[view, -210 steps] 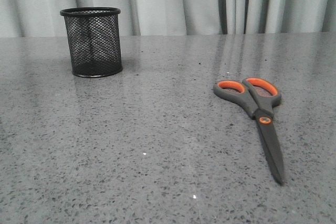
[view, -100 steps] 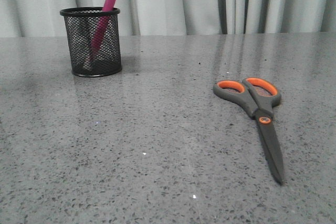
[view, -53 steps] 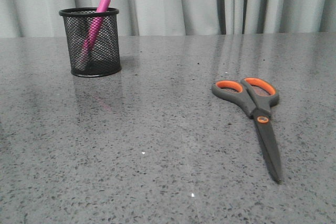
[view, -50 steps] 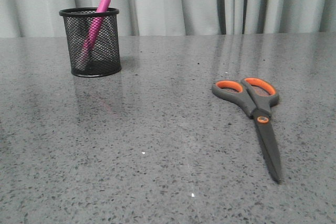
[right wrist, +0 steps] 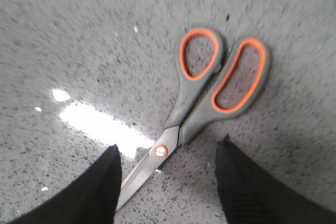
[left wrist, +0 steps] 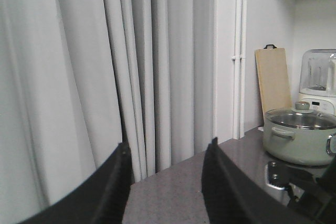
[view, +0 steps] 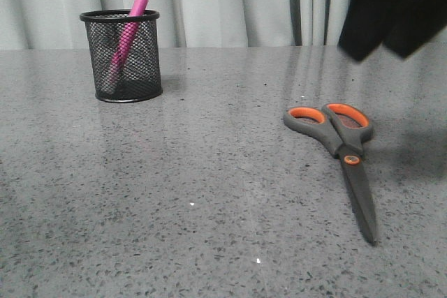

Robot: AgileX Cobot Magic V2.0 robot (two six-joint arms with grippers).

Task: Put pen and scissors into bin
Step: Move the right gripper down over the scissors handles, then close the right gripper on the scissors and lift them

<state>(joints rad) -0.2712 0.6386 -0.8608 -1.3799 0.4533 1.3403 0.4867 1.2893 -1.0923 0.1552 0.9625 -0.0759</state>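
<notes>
The black mesh bin [view: 123, 55] stands at the far left of the table with the magenta pen [view: 128, 33] leaning inside it, pale tip above the rim. The scissors [view: 345, 151] lie flat at the right, orange-lined handles away from me, blades pointing toward the front edge. My right gripper [right wrist: 169, 153] is open and hovers above the scissors [right wrist: 210, 93], its fingers either side of the orange pivot without touching; in the front view it is a dark blur [view: 394, 5] at the top right. My left gripper [left wrist: 167, 153] is open and empty, facing the curtain.
Grey speckled table [view: 209, 186] with a pale curtain [view: 230, 1] behind. In the left wrist view a green pot with glass lid [left wrist: 299, 135], a wooden board [left wrist: 273, 82] and a blender [left wrist: 317, 85] stand on a counter to the side.
The pen has come into the bin and the left arm has left the front view. The right arm has come in at the top right, above the scissors. The scissors have not moved.
</notes>
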